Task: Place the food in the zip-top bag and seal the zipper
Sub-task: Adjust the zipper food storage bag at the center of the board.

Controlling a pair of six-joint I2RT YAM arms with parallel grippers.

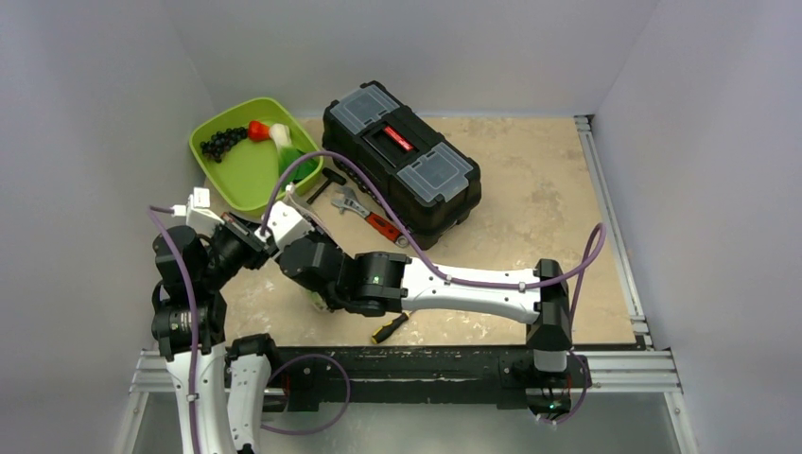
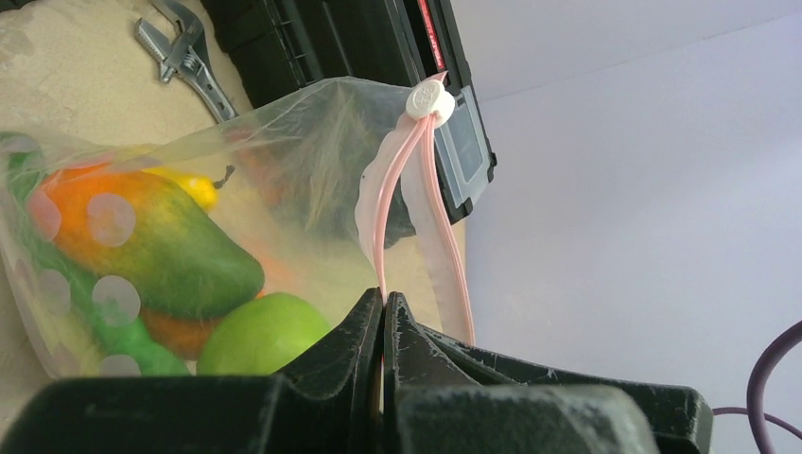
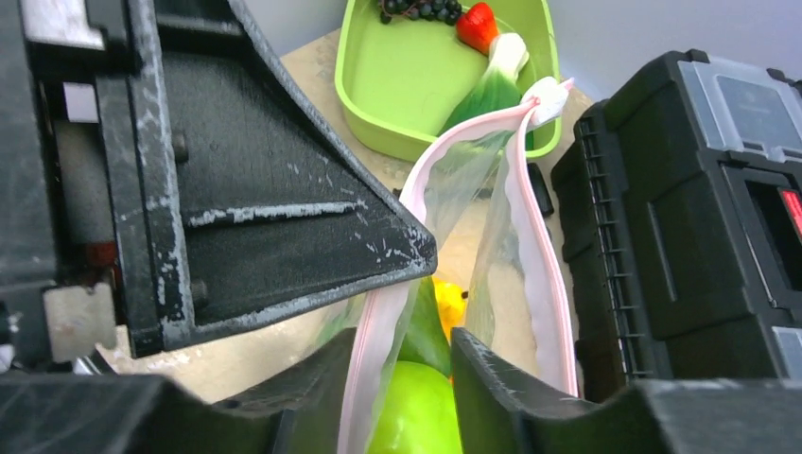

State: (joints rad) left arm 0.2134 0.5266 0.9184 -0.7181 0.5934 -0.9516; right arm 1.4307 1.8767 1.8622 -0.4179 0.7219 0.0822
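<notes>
The zip-top bag [image 2: 303,161] stands on the table [image 1: 530,208] near its left front, between the lime-green tray [image 1: 241,180] and the black toolbox [image 1: 402,161]. From above, the two wrists cover nearly all of it. Its mouth is turned upward, and the two sides of the pink zipper [image 3: 537,255] part along most of their length. They meet only at the far end, where the white slider [image 2: 428,98] sits. The left gripper [image 2: 383,307] has its fingertips pressed together on one side of the zipper, partway along, and holds that side up. The right gripper [image 3: 402,369] has its jaws apart, astride one side of the strip, with the strip lying against one finger and a gap on the other side. Inside the bag lie a green apple [image 2: 260,336], a large orange-and-green fruit [image 2: 142,241], a yellow fruit with a dark stalk [image 2: 189,187] and some smaller green pieces low down that are too blurred to name. The tray holds a bunch of dark grapes [image 1: 222,142], a small red piece [image 1: 257,130] and a green-white leek [image 1: 288,151]. The toolbox has its lid shut. An adjustable wrench [image 1: 364,210] lies just beside it, and a screwdriver [image 1: 389,326] lies near the table's front edge.
</notes>
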